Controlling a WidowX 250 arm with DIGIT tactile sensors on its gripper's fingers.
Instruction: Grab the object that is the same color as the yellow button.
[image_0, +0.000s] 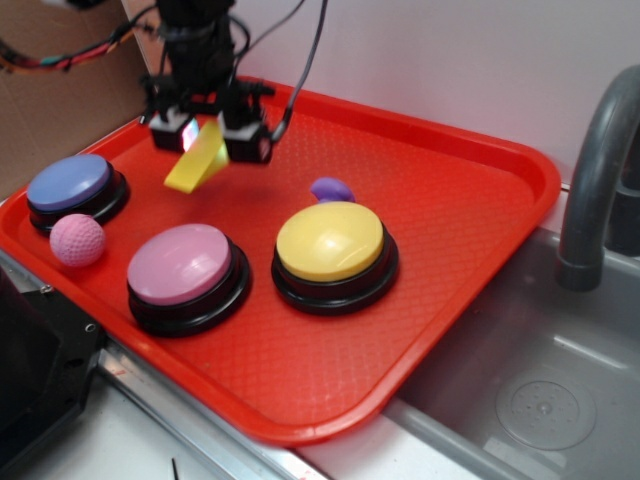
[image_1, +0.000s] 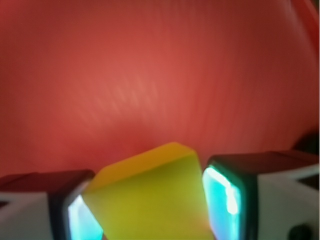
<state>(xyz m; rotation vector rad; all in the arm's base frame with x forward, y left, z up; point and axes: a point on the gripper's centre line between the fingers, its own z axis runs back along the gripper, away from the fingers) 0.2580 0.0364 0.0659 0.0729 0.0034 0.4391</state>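
My gripper (image_0: 212, 140) is shut on the small yellow wedge-like block (image_0: 198, 160) and holds it lifted above the back left of the red tray (image_0: 440, 300). In the wrist view the yellow block (image_1: 150, 195) is clamped between the two glowing pads (image_1: 225, 195), tilted, with blurred red tray behind it. The yellow button (image_0: 332, 243), a large dome on a black base, stands at the tray's middle, to the right of and nearer than the gripper.
A pink-domed button (image_0: 183, 268) and a blue-domed button (image_0: 72, 186) stand on the tray's left side. A pink dimpled ball (image_0: 77, 240) lies between them. A small purple piece (image_0: 331, 189) lies behind the yellow button. A sink (image_0: 540, 400) and grey faucet (image_0: 592, 180) are at right.
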